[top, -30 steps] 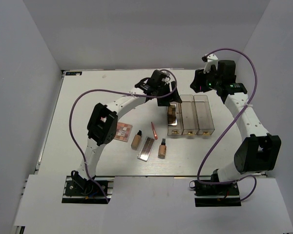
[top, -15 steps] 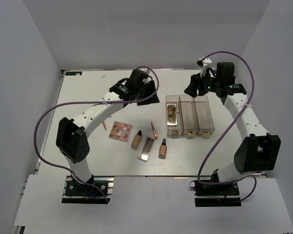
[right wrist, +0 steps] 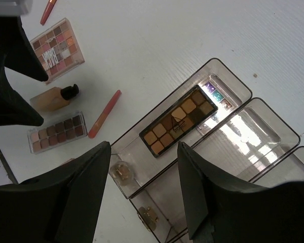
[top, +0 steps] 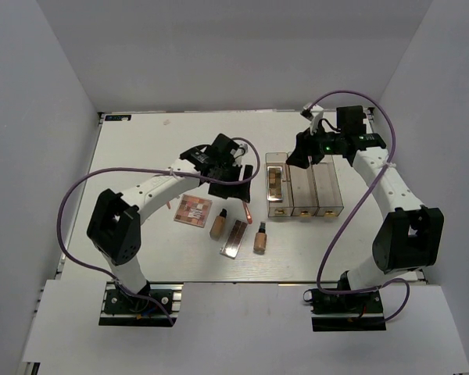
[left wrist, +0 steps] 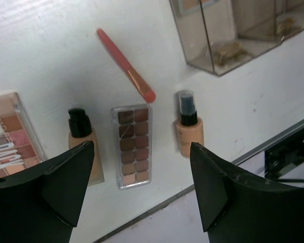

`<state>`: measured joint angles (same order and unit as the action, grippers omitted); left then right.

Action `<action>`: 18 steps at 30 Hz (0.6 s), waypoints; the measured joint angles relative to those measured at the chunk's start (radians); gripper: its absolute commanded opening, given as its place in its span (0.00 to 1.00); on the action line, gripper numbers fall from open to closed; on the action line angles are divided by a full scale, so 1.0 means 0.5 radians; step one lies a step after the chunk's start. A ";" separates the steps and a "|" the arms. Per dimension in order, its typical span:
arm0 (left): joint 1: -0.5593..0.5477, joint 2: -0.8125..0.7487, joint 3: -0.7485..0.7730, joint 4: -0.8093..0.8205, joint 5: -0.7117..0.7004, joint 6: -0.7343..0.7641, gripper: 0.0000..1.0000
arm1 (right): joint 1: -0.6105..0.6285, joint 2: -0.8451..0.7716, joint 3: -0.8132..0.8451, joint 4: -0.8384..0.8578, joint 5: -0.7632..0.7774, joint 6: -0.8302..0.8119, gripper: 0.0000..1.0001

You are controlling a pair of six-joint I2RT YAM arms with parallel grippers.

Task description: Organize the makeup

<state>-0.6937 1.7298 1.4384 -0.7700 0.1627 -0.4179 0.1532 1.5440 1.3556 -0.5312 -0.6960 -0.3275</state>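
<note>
My left gripper is open and empty, hovering above the loose makeup. In the left wrist view it hangs over a narrow brown palette, with a beige bottle to its left, a second bottle to its right and a pink stick beyond. A pink palette lies further left. My right gripper is open and empty above the clear box. A tan palette lies in the box's left compartment on a multicolour one.
A second thin pink stick lies left of the pink palette. The box's middle and right compartments hold only small gold knobs at their front. The table's near edge runs close below the bottles.
My left gripper has left the box's left compartment, swung back and left, then come down over the loose makeup. My right gripper has moved left and nearer, over the box.
</note>
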 measured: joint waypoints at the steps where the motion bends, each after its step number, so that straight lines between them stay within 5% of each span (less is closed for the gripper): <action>1: -0.014 0.000 -0.017 -0.011 0.009 0.011 0.85 | 0.002 0.000 0.000 -0.001 -0.001 -0.001 0.62; 18: -0.336 0.234 -0.122 -0.098 -0.140 -0.083 0.79 | 0.003 0.000 -0.030 -0.002 0.003 0.005 0.62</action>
<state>-0.8619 1.8469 1.3773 -0.8188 0.0925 -0.4595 0.1547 1.5440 1.3407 -0.5323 -0.6945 -0.3252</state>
